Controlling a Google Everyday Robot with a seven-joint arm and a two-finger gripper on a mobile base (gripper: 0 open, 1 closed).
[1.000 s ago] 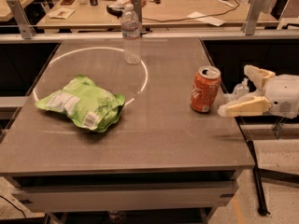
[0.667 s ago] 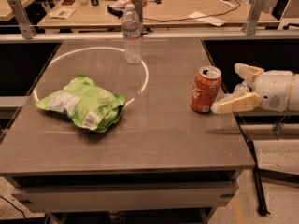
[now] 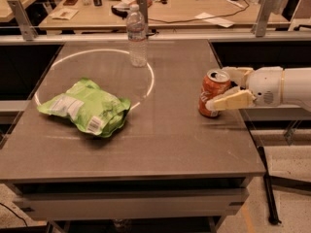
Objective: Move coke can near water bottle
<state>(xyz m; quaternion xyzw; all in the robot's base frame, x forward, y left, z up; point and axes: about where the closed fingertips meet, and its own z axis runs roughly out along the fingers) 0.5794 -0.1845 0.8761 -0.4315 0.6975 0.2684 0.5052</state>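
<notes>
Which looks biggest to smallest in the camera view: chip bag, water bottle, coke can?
Largest: green chip bag. Then water bottle and coke can look alike; the bottle stands farther, so unranked. The gripper is at the can.

A grey worktop (image 3: 160, 144) filled the scene, with a thin white ring (image 3: 151, 79) marked on its far half. Behind it stood a long wooden desk (image 3: 184, 8) strewn with papers and cables, with metal uprights (image 3: 18, 18) along its front. Pale speckled floor (image 3: 291, 198) showed at lower right. The pincer (image 3: 217, 88) hung over the worktop's right edge.
</notes>
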